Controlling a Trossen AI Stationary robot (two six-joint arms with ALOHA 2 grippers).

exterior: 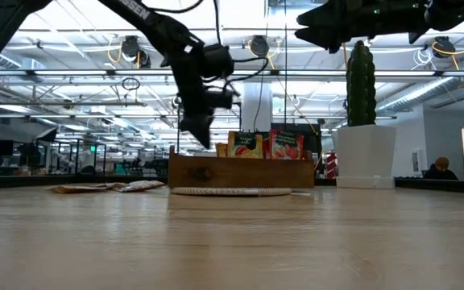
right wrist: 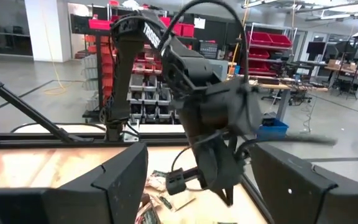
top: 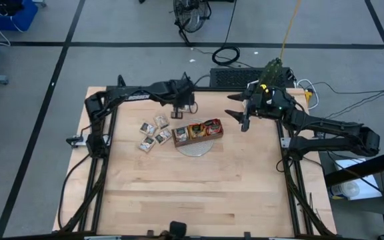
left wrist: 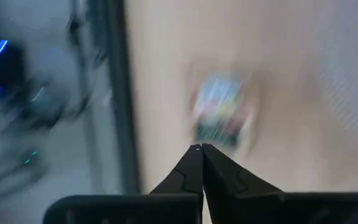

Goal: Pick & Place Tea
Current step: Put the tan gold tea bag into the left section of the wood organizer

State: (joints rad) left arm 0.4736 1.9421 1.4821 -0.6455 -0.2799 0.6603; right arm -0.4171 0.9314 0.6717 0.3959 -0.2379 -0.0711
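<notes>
Hovering: left tool [top: 179, 113] closed, empty, above loose sachet | right tool [top: 240, 112] open, raised | sachets [top: 153, 135] on surface [top: 199, 187]

a brown three-compartment wooden tray [top: 198, 138] rests on a round clear disc [top: 193, 148] on the pale wooden table [top: 192, 193]. a tall green cactus [exterior: 361, 74] stands in a white pot [exterior: 365, 156] at the table's far edge.

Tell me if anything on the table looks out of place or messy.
A few beige tea sachets lie loose and at odd angles on the table, left of the wooden tray, while the red and yellow ones stand filed inside it. The left gripper, above them, is shut on nothing.
</notes>
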